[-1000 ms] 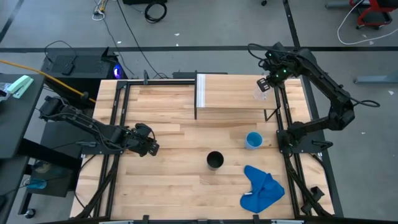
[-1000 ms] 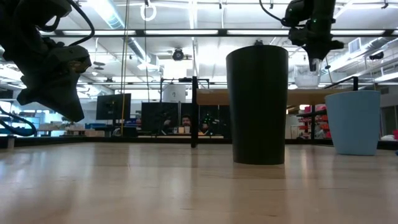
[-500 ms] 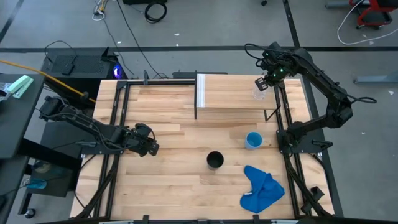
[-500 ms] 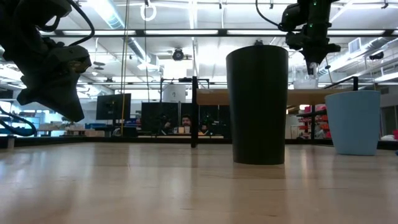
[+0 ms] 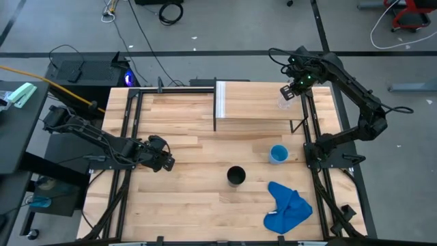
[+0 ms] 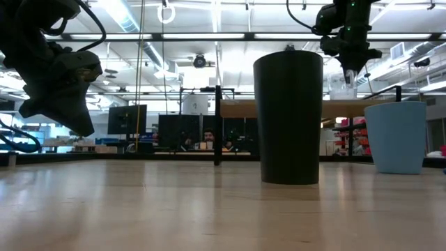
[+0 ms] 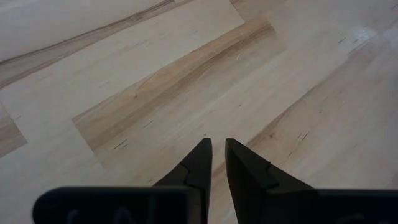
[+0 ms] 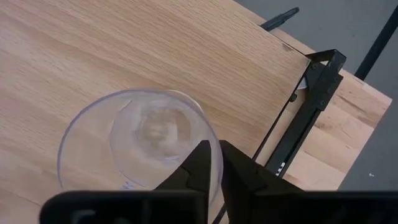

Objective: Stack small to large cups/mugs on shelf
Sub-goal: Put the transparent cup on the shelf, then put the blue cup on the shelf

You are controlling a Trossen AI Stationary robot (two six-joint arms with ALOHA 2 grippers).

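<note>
A: Where do I stand?

B: Black cup point(image 5: 235, 176) and light-blue cup point(image 5: 278, 154) wait on the table, untouched. On the shelf point(image 5: 252, 101), my right gripper point(image 8: 215, 163) has just let go of the clear cup's point(image 8: 134, 142) rim; the left gripper point(image 7: 216, 152), fingers a slit apart, idles empty.

You've got three cups out there: one clear cup point(image 5: 285, 103), one light-blue cup point(image 5: 278, 154), one black cup point(image 5: 235, 176). One shelf point(image 5: 256, 102), one blue cloth point(image 5: 287, 208), two arms.
</note>
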